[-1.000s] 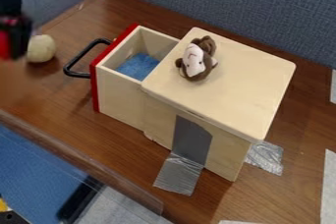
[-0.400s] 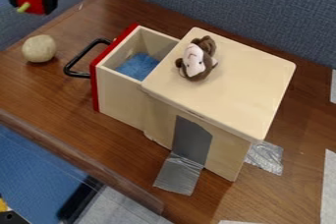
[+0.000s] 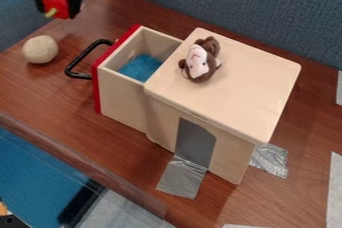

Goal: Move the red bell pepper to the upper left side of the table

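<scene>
Tabletop (image 3: 40, 94) placement and release remain: your jaws are closed around the pepper (image 3: 57, 5), raised near the upper left.

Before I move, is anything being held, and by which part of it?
Yes, the end effector holds the red bell pepper by its body; the stem is free, pointing down and to the left in the image.

Black claw (image 3: 57, 5) downturned, upper left
</scene>
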Robot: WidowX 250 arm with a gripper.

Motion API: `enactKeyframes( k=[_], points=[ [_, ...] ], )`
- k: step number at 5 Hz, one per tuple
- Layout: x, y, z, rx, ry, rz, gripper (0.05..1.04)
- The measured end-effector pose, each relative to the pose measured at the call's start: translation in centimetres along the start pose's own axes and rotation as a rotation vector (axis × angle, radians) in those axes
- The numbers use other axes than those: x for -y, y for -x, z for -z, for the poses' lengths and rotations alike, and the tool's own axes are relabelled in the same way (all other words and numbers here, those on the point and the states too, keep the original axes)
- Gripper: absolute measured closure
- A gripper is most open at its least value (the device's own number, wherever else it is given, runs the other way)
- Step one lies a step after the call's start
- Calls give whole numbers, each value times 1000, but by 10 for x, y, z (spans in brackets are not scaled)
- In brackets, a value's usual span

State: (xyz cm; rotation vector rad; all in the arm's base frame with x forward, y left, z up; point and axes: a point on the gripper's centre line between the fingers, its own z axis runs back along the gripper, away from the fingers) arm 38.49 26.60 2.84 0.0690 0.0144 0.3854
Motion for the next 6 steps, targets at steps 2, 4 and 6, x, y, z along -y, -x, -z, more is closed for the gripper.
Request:
enactKeyframes(
  k=[2, 4, 6],
  points=[
    [5, -14, 23, -12, -22, 18, 187],
    [13, -7, 19, -6, 20, 46, 78],
    [18, 4, -63, 145, 51, 92, 83]
  ],
)
